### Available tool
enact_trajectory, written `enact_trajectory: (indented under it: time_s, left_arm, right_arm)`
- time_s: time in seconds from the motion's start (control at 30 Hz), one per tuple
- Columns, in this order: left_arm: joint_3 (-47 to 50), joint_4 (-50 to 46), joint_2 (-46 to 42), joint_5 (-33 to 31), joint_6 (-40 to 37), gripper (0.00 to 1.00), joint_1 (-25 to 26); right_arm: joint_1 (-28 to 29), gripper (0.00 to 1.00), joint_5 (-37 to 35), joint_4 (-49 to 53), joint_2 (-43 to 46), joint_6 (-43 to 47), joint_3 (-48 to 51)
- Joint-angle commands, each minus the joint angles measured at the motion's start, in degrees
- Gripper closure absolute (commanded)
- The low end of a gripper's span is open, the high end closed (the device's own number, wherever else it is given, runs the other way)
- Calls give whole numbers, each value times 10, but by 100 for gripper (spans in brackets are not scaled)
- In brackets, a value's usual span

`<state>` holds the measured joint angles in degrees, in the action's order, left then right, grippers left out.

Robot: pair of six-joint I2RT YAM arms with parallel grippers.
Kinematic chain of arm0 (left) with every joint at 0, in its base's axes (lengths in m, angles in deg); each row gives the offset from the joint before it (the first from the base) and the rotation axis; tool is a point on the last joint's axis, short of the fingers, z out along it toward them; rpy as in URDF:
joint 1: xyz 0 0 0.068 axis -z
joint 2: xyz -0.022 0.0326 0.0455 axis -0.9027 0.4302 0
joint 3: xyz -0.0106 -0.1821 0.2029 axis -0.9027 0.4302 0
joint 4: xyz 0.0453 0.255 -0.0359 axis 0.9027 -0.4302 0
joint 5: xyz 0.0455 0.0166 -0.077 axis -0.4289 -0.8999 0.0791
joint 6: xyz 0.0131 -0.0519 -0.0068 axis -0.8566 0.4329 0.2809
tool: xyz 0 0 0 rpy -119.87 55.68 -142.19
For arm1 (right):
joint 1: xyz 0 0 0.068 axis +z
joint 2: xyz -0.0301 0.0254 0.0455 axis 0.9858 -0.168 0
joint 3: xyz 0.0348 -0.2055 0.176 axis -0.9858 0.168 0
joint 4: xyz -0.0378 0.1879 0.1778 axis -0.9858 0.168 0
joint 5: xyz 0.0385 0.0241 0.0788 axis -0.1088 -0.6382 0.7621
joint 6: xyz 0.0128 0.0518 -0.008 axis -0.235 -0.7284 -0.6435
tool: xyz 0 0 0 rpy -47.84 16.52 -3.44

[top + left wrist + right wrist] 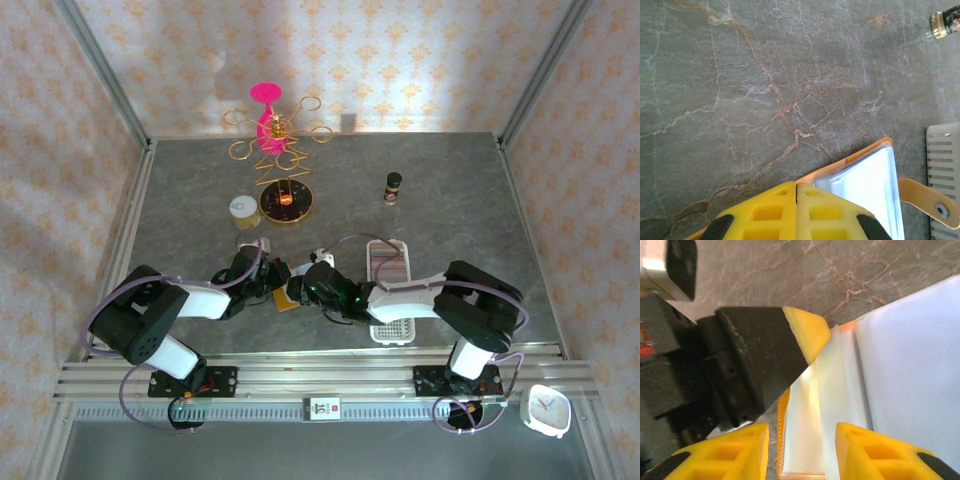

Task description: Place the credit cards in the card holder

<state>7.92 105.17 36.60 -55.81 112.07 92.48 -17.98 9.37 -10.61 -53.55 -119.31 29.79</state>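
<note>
Although the card holder [285, 298] lies spread open on the desk [450, 200], close to the near edge and between the two arms, the task looks to be in mid-course rather than finished. In the right wrist view its clear inner pockets [810, 415] are laid bare, and what is likely one of the credit cards [910, 365], pale bluish, covers the right side of the open holder. Whether it is seated in a pocket or merely resting on top cannot be told, nor can it be judged how many cards are in and how many are left, so at least the seating of this card appears to remain. The holder's tab [927, 200] hangs loose off to the right. The left pincer [796, 215] is closed, pads together with no gap, its tip set on the left part of the holder as if pinning it flat; whether it nips any of the leaf is unclear. The right pincer [800, 450] hangs just above the holder's near edge with its jaws partly apart, straddling the clear pockets and gripping nothing visible. Just right of the holder lies a white slotted tray [390, 290], and a small bottle [393, 187] stands farther back.
</note>
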Motion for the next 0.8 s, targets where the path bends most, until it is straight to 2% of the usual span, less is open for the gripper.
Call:
enact_trajectory:
  time_s: [0.0, 0.13, 0.23, 0.3, 0.47, 0.77]
  left_arm:
    - [16, -8, 3, -3, -14, 100, -5]
    - [21, -5, -5, -1, -16, 100, -5]
    - [30, 7, -9, 0, -11, 100, -5]
    - [35, 19, -11, 4, -8, 100, -4]
    - [43, 39, -14, 21, -7, 100, -4]
    - [47, 36, -55, 11, -9, 100, -5]
  right_arm:
    - [5, 60, -60, 13, 28, 0, 1]
    - [4, 65, -104, 89, 9, -27, -27]
    - [3, 72, -116, 99, 0, -41, -30]
    - [2, 78, -119, 100, -4, -47, -29]
    - [1, 100, -106, 110, -19, -38, -37]
    - [8, 100, -43, 93, -56, 6, -67]
